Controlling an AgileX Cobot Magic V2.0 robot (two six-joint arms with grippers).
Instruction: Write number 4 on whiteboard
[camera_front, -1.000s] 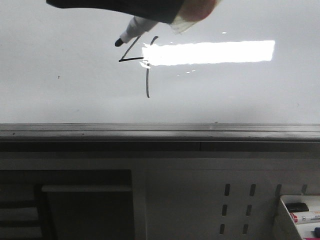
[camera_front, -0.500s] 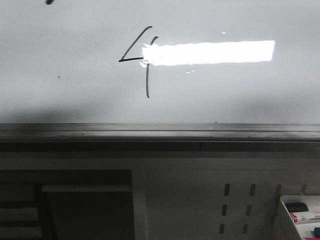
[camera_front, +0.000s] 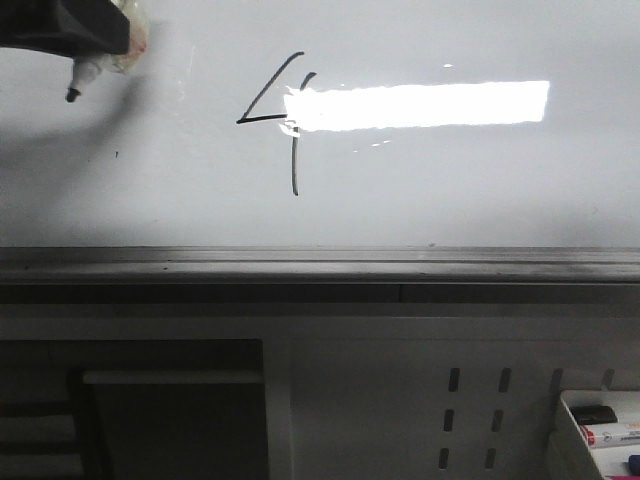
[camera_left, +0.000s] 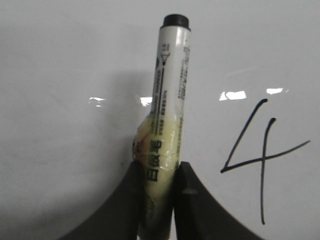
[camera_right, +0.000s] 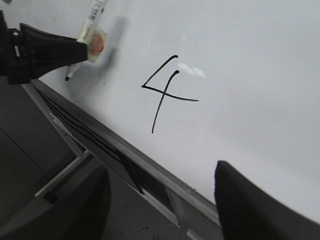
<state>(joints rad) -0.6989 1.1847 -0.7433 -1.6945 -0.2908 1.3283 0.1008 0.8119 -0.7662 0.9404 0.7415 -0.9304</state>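
A black hand-drawn number 4 (camera_front: 268, 90) stands on the glossy whiteboard (camera_front: 450, 190), its right side lost in a bright light reflection. It also shows in the left wrist view as the 4 (camera_left: 264, 158) and in the right wrist view as the 4 (camera_right: 164, 93). My left gripper (camera_front: 122, 42) is at the top left of the front view, well left of the 4. It is shut on a white marker (camera_left: 167, 100) wrapped in yellowish tape, black tip (camera_front: 72, 95) pointing down. The marker's shadow falls apart from it. My right gripper (camera_right: 162, 167) is open and holds nothing, over the board's lower edge.
The board's grey frame edge (camera_front: 320, 262) runs across below the writing. Under it is a grey perforated panel (camera_front: 470, 410). A white tray (camera_front: 568, 425) with markers sits at the lower right. A tiny dark speck (camera_front: 117, 154) marks the board left of the 4.
A second ago my left gripper held the marker right over the top of the 4. It then left the view upward and now is at the top left. The 4 looks the same.
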